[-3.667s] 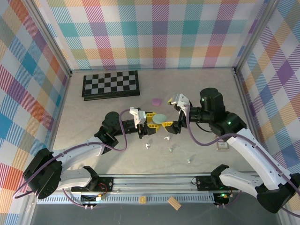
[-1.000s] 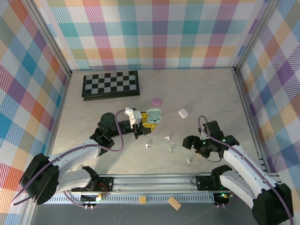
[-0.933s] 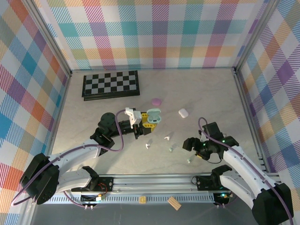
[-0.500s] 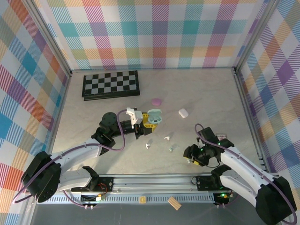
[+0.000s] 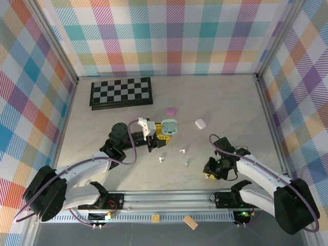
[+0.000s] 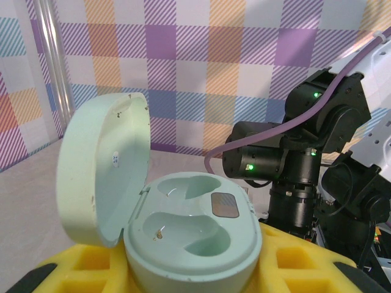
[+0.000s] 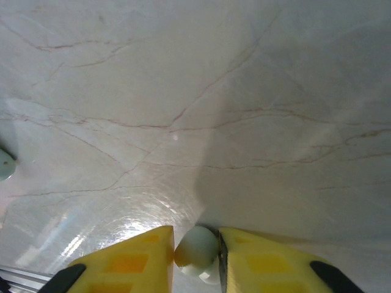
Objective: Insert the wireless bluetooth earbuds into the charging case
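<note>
My left gripper (image 5: 162,132) is shut on the mint green charging case (image 5: 169,125), holding it with the lid up. In the left wrist view the case (image 6: 194,235) sits between yellow fingers (image 6: 300,264) with its lid (image 6: 102,165) swung left and both wells bare. My right gripper (image 5: 209,175) is down on the table near the front edge. Its yellow pads (image 7: 128,264) press on both sides of a mint green earbud (image 7: 197,246). Two white earbuds (image 5: 181,150) (image 5: 161,159) and another mint green earbud (image 5: 186,163) lie loose between the arms.
A purple case (image 5: 171,110) rests behind the open case and a white case (image 5: 200,123) to its right. A folded chessboard (image 5: 121,92) lies at the back left. A wooden block (image 5: 190,221) sits past the front rail. A pale green piece (image 7: 5,165) shows at the right wrist view's left edge.
My right gripper has moved toward the front edge, dropped to the table and closed on the mint green earbud. The left arm has kept still with the open case.
</note>
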